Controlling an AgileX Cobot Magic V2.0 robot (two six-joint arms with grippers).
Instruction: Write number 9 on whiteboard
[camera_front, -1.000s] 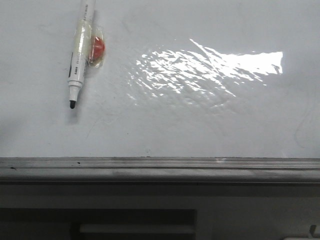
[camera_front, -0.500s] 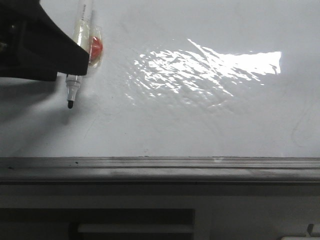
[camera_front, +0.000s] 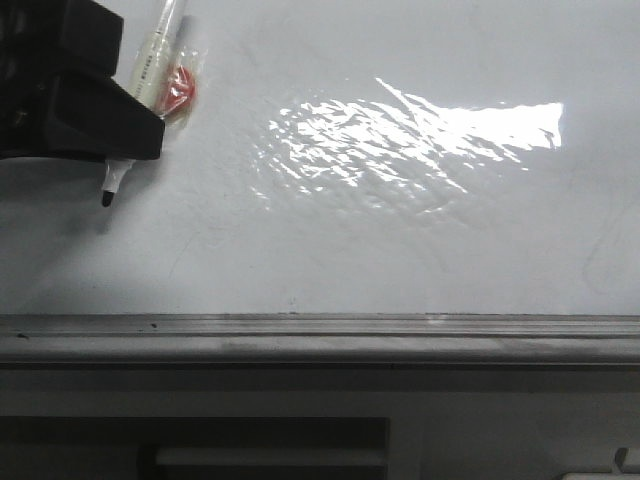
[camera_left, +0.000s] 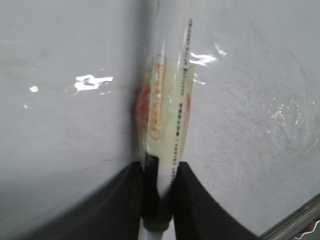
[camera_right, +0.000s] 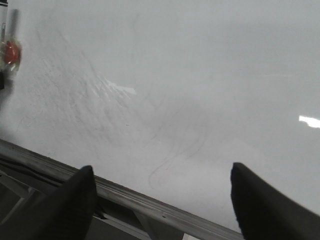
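Observation:
The whiteboard (camera_front: 400, 240) lies flat, glossy white with rippled glare and faint grey smudges. No black number 9 shows on it. A white marker (camera_front: 150, 62) with a black tip (camera_front: 106, 199) lies at the far left, with a red piece (camera_front: 183, 86) taped to its side. My left gripper (camera_front: 128, 140) is shut on the marker near its tip end. In the left wrist view the black fingers (camera_left: 192, 195) clamp the marker barrel (camera_left: 172, 110). My right gripper (camera_right: 160, 197) is open and empty above the board's near edge.
A grey metal edge strip (camera_front: 320, 326) runs along the board's near side and also shows in the right wrist view (camera_right: 125, 197). Below it is a dark table frame (camera_front: 260, 440). Faint curved smudges (camera_right: 170, 160) mark the board.
My left gripper came in from the left and closed on the marker. The marker has tilted, and its tip has shifted left and slightly away.

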